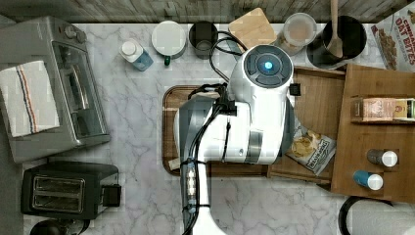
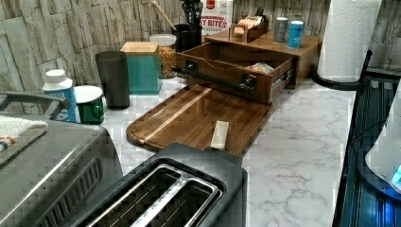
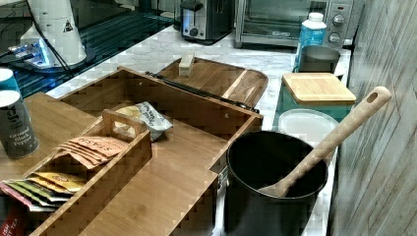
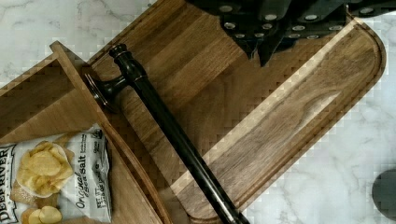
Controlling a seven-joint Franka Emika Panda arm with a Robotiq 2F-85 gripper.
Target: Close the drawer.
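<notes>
- The gripper hangs above the dark tray, a little off the drawer's black bar handle; its fingers are nearly together.
- The drawer stands pulled well out of the organiser unit, its front reaching over the tray's near edge on the marble surface.
- Beyond the handle, inside the drawer, lies a bag of crisps, close to the front wall.
- Judgement: the drawer is stiff wood, light with so little in it, and should slide straight. The round handle looks smooth and may slip; a flat push on the front panel beside the handle, square toward the organiser unit, seems safer than a grasp.
- A skewed push could jam it in its runners.
</notes>
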